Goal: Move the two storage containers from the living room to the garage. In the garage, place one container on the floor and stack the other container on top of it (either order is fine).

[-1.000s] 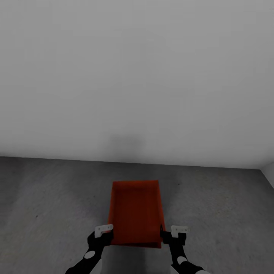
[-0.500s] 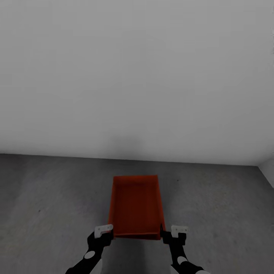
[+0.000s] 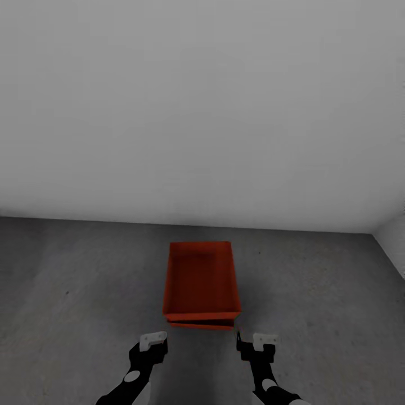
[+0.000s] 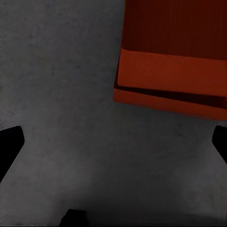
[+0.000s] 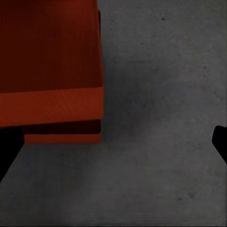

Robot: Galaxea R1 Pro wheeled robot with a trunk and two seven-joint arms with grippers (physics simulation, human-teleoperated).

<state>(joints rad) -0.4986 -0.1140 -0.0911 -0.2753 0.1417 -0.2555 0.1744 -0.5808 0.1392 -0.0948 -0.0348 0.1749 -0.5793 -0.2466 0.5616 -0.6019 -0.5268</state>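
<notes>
I stood in what looked like a garage or a bare utility room of a house. The floor (image 3: 84, 292) under me was dark grey and rough, like poured concrete, mottled with small specks and stains; my wrist cameras showed the same coarse surface (image 4: 61, 94) close up. Ahead rose a plain pale grey wall (image 3: 202, 112), unbroken by trim or fittings, and a second pale wall (image 3: 394, 242) met it at the right in a corner.
</notes>
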